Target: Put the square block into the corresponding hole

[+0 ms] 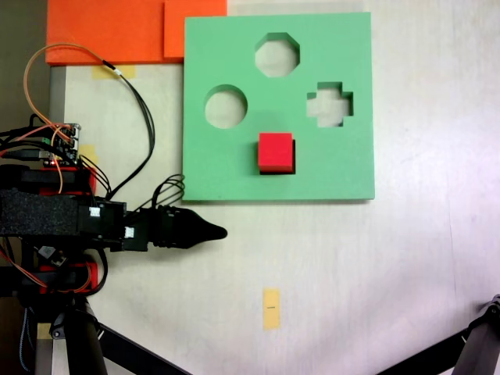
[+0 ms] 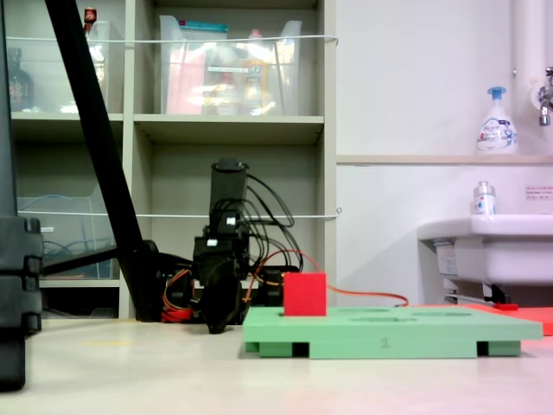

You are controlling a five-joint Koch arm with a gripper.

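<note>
The square block (image 1: 276, 151) is a small red cube at the square hole (image 1: 294, 156) of the green foam board (image 1: 234, 172). Only a dark sliver of that hole shows along the cube's right and lower sides. In a fixed view from the side, the block (image 2: 305, 294) stands well above the board's (image 2: 389, 333) top face; how deep it sits I cannot tell. My gripper (image 1: 221, 232) hovers just below the board's lower left corner, apart from the cube, its jaws together in a single point with nothing held. From the side, the gripper (image 2: 219, 322) hangs low beside the board's left end.
Round (image 1: 226, 107), octagonal (image 1: 276, 55) and cross-shaped (image 1: 329, 105) cutouts lie in the board. Orange foam slabs (image 1: 109, 31) lie at the top left. A yellow tape marker (image 1: 271, 308) sits on the table below the board. Tripod legs (image 1: 101, 344) cross the lower corners.
</note>
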